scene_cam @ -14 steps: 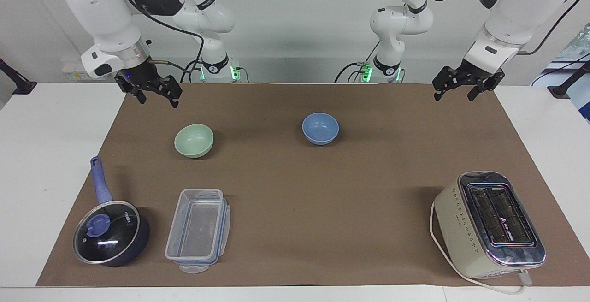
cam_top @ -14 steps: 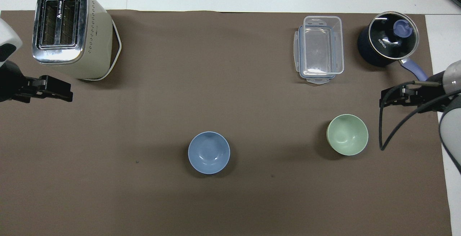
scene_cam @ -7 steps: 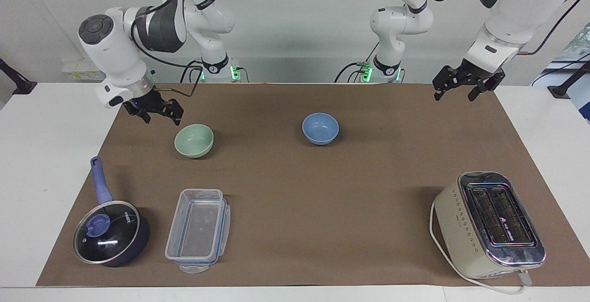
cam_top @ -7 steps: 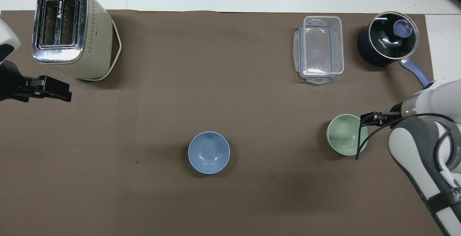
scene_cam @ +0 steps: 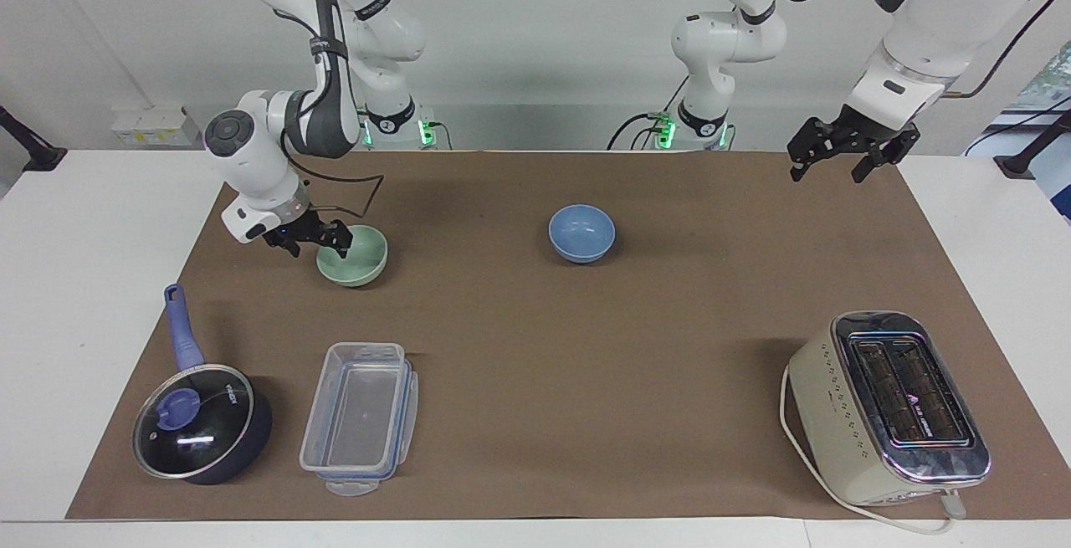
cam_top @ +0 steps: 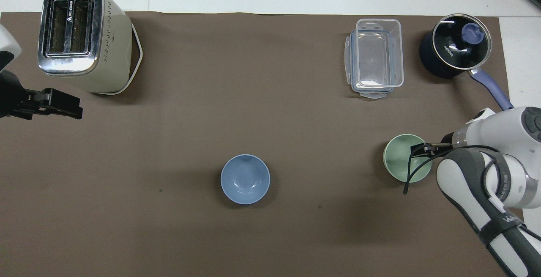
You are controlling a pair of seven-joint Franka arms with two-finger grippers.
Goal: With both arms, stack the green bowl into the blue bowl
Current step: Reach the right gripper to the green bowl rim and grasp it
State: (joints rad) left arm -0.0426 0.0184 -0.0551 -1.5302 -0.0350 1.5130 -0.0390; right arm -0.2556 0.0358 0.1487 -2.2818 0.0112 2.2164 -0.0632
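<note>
The green bowl [scene_cam: 361, 262] [cam_top: 399, 163] sits upright on the brown mat toward the right arm's end. The blue bowl [scene_cam: 581, 233] [cam_top: 245, 179] stands apart from it near the table's middle. My right gripper [scene_cam: 316, 239] [cam_top: 419, 149] is low at the green bowl's rim on the side toward the right arm's end. It is open, with one finger over the bowl's inside and the other outside the wall. My left gripper [scene_cam: 828, 167] [cam_top: 69, 107] hangs open in the air over the mat's corner at the left arm's end, holding nothing.
A cream toaster [scene_cam: 887, 406] [cam_top: 80, 36] stands farther from the robots at the left arm's end. A clear lidded food box [scene_cam: 360, 414] [cam_top: 376, 57] and a dark blue lidded saucepan [scene_cam: 201, 422] [cam_top: 454, 46] lie farther out than the green bowl.
The right arm has swung down and in from above the mat's corner until its gripper reached the green bowl's rim. The left gripper has barely moved. Both bowls stayed put.
</note>
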